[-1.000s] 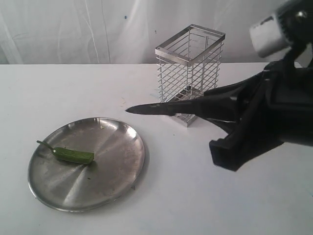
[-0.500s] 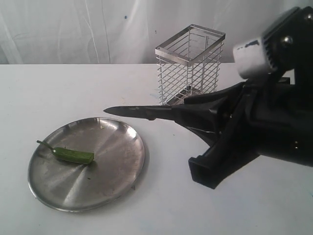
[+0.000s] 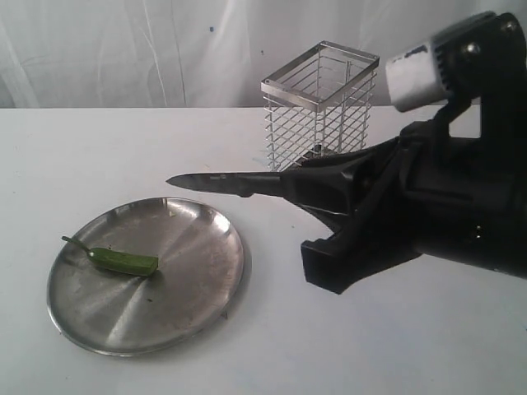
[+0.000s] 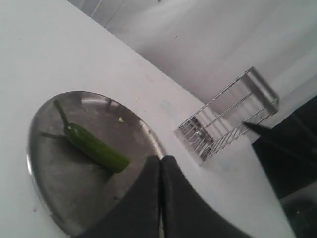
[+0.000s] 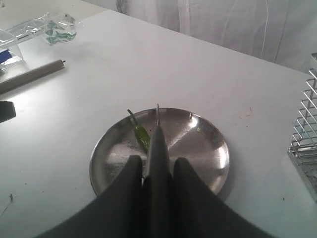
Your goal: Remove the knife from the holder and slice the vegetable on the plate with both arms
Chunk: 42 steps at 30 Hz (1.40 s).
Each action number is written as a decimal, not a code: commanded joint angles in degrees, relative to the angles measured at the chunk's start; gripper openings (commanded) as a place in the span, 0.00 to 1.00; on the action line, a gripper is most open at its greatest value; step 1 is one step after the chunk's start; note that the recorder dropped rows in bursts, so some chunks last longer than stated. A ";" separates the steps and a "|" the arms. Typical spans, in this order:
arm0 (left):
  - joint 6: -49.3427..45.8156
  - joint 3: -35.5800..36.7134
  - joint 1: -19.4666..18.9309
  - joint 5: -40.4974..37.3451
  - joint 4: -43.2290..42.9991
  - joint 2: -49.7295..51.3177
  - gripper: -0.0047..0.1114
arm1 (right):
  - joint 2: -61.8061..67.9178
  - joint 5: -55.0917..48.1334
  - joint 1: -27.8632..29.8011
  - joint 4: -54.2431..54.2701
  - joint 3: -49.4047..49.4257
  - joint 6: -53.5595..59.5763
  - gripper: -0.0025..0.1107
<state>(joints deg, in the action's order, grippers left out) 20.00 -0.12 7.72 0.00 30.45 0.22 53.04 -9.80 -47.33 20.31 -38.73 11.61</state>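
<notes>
The dark-green vegetable (image 3: 123,261) lies on the left part of the steel plate (image 3: 193,276). My right gripper (image 3: 309,193) is shut on the black knife (image 3: 222,181), whose blade points left, level, above the plate's far right rim. In the right wrist view the knife (image 5: 157,131) runs edge-on between the gripper's (image 5: 158,161) fingers, aimed over the plate (image 5: 198,144) at the vegetable (image 5: 142,136). The wire holder (image 3: 319,115) stands behind, with no knife in it. My left gripper (image 4: 161,159) is shut on nothing, held up to the left of the plate; it is outside the exterior view.
The holder (image 4: 228,121) and the knife tip (image 4: 257,130) also show in the left wrist view. A grey rod (image 5: 29,74) and a plastic bag (image 5: 59,25) lie off to the left of the plate. White curtain behind.
My right gripper has carried the knife leftward from beside the holder, so the blade tip now reaches over the plate's far rim. The vegetable and plate have not moved.
</notes>
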 commanded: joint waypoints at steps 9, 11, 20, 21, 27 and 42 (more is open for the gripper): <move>-68.62 -2.77 0.39 -19.01 64.45 -0.22 0.04 | 6.91 6.83 -7.95 0.67 -7.98 2.10 0.02; -84.55 -2.77 0.39 -20.60 69.49 1.69 0.04 | 7.57 7.33 -8.52 0.55 -9.11 2.10 0.02; -108.64 -11.33 0.39 -17.45 69.49 19.12 0.09 | 9.32 8.50 -8.91 0.55 -13.32 2.10 0.02; -110.74 -12.91 0.39 -17.14 69.49 21.07 0.11 | 9.44 8.84 -8.91 0.55 -13.47 2.10 0.02; -116.17 -22.35 0.39 -19.29 69.49 36.79 0.19 | 10.55 9.24 -8.91 0.55 -15.03 2.10 0.02; -116.29 -33.59 0.39 -20.47 69.49 56.43 0.20 | 15.05 4.63 -8.91 0.44 -15.43 2.59 0.02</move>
<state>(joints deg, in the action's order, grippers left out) -96.05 -31.88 7.81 -20.55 98.69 56.76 67.06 -3.40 -56.00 20.69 -53.71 13.09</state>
